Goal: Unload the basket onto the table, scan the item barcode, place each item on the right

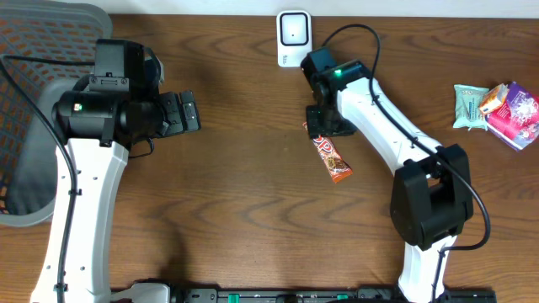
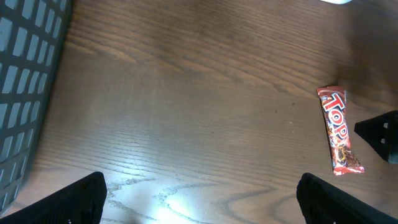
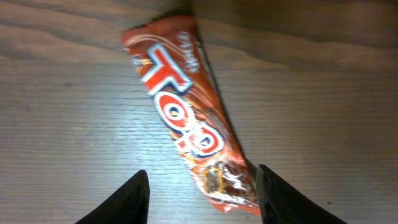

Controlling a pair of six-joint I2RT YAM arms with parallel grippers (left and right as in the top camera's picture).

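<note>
The item is an orange-red "Top" candy bar (image 1: 331,160) lying flat on the wooden table, label up. The white barcode scanner (image 1: 293,38) stands at the table's far edge. My right gripper (image 1: 321,128) hovers over the bar's upper end. In the right wrist view its jaws (image 3: 202,199) stand apart, and the bar (image 3: 186,118) has its end lying between them, close to the right-hand finger (image 3: 277,199). My left gripper (image 1: 181,112) is open wide over bare wood (image 2: 199,205), well left of the bar (image 2: 337,130).
Several snack packets (image 1: 497,108) lie at the right edge of the table. A grey mesh basket (image 1: 34,101) sits off the left edge and shows in the left wrist view (image 2: 25,81).
</note>
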